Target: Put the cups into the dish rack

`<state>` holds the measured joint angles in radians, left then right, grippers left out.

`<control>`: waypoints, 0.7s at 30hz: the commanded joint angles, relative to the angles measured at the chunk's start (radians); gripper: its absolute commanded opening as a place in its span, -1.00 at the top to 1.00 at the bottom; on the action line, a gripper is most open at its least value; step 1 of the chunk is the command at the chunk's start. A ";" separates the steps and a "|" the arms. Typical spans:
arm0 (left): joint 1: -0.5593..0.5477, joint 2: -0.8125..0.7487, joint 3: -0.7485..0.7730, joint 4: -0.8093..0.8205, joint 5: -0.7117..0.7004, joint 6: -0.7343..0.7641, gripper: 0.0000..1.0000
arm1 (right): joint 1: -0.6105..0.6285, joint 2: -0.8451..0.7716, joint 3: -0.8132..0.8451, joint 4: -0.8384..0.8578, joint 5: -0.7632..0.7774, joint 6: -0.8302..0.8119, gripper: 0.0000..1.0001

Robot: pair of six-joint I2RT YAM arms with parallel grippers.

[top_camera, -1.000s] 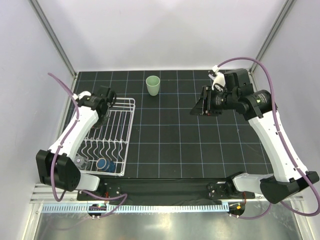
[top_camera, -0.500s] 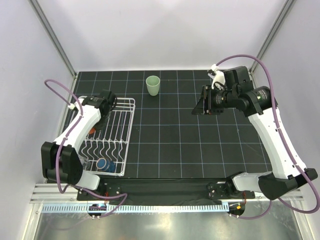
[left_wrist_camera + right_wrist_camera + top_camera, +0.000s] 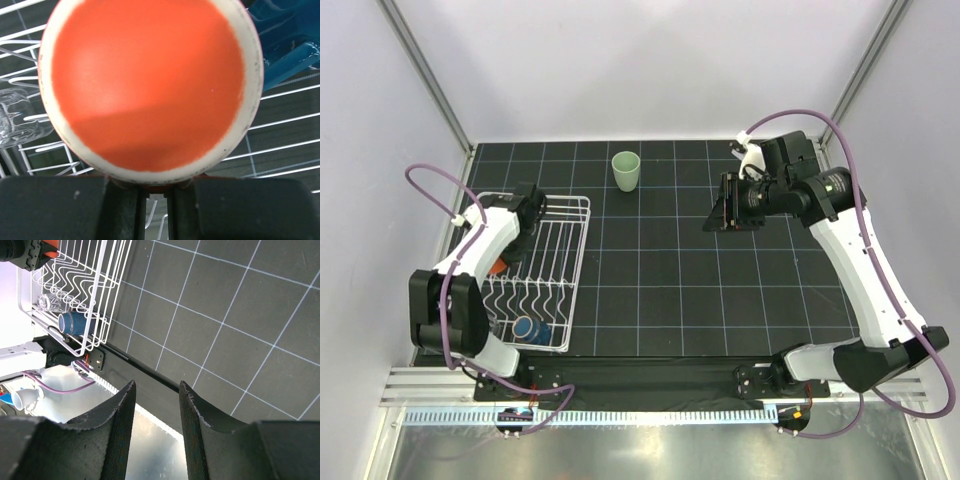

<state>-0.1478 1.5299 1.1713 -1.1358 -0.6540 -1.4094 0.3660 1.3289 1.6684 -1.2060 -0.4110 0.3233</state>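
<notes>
Left claw (image 3: 156,190), clamped on the orange mug (image 3: 150,85), is lowering over the dish rack's (image 3: 578,270) left side, bringing a set-down inside it close, while the green tumbler (image 3: 626,170) is waiting on the worktop (image 3: 720,290)

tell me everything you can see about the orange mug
The orange mug fills the left wrist view: a round, smooth orange face ringed by a speckled off-white band, ceramic by its look. The left gripper pinches its near edge, holding it over the dish rack wires. No handle shows.
</notes>
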 commanded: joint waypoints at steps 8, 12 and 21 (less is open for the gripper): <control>0.008 0.026 -0.015 0.065 -0.093 -0.056 1.00 | -0.001 0.024 0.085 -0.059 0.021 -0.023 0.16; 0.019 0.039 -0.015 0.073 -0.091 -0.060 1.00 | -0.001 0.030 0.093 -0.069 0.026 -0.027 0.15; 0.031 0.081 -0.012 0.087 -0.064 -0.082 0.99 | -0.002 0.050 0.099 -0.075 0.024 -0.032 0.15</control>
<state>-0.1253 1.6112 1.1477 -1.0740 -0.6529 -1.4452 0.3660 1.3727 1.7245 -1.2663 -0.3981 0.3088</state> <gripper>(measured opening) 0.134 0.421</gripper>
